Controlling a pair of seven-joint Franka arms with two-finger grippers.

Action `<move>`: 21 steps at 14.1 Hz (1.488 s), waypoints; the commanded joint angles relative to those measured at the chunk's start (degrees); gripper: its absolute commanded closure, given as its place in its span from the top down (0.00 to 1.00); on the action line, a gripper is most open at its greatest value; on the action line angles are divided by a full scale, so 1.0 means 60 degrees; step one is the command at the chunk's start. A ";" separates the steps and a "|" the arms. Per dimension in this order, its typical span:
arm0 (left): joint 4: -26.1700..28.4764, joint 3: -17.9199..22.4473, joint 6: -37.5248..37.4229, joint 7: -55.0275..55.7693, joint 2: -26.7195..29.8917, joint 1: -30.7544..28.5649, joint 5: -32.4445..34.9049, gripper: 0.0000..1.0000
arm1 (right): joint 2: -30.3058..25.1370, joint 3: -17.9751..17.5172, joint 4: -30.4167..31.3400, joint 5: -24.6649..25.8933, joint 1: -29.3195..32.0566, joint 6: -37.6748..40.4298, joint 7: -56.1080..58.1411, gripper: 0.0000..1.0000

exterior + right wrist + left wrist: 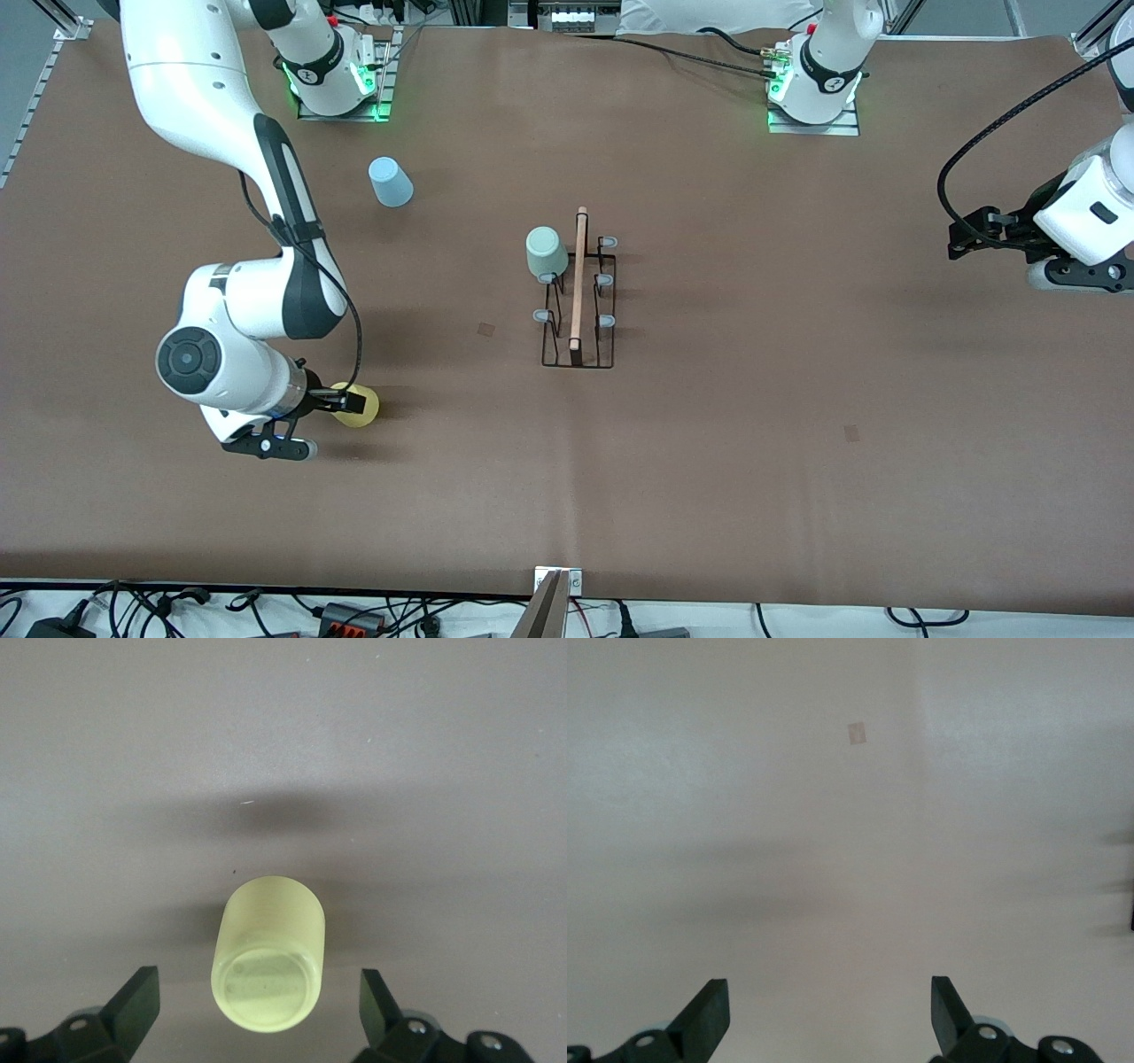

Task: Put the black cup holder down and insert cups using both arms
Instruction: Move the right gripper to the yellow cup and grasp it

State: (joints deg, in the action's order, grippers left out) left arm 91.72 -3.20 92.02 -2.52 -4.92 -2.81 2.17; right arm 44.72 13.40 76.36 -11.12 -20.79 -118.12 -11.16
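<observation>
The black cup holder (578,283) stands mid-table, its wooden handle on top. A mint-green cup (547,252) sits upside down on one of its pegs, on the side toward the right arm's end. A yellow cup (365,412) (266,974) stands upside down on the table nearer the front camera. My right gripper (347,400) (259,1010) is open above it, not yet around it. A light blue cup (390,182) stands upside down near the right arm's base. My left gripper (961,237) (830,1010) waits open and empty over the left arm's end of the table.
Two small tape squares (485,329) (851,432) mark the brown table cover; one of these tape squares (857,733) shows in the left wrist view. Cables and power strips (354,616) lie along the table edge nearest the front camera.
</observation>
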 commanded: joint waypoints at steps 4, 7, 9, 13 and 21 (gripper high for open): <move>0.0181 0.0035 0.0103 -0.0092 0.0161 -0.0014 -0.0039 1.00 | 0.0485 -0.0110 -0.0349 0.0008 0.0096 0.0132 0.0745 1.00; 0.0181 0.0049 0.0103 -0.0093 0.0161 -0.0029 -0.0039 1.00 | 0.0617 -0.0110 -0.0364 0.0022 0.0096 0.0117 0.0995 1.00; 0.0181 0.0049 0.0103 -0.0093 0.0161 -0.0029 -0.0039 1.00 | 0.0647 -0.0110 -0.0364 0.0022 0.0096 0.0103 0.1011 1.00; 0.0181 0.0049 0.0103 -0.0093 0.0161 -0.0029 -0.0039 1.00 | 0.0735 -0.0110 -0.0437 0.0022 0.0096 0.0132 0.1040 0.47; 0.0181 0.0049 0.0103 -0.0093 0.0161 -0.0029 -0.0039 1.00 | -0.0787 -0.0504 -0.1825 -0.0124 -0.0604 0.3408 0.0545 0.27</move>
State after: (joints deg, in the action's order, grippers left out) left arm 91.77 -3.03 92.02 -2.52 -4.92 -2.89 2.17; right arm 43.37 11.85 67.93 -11.44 -22.22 -103.50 -5.90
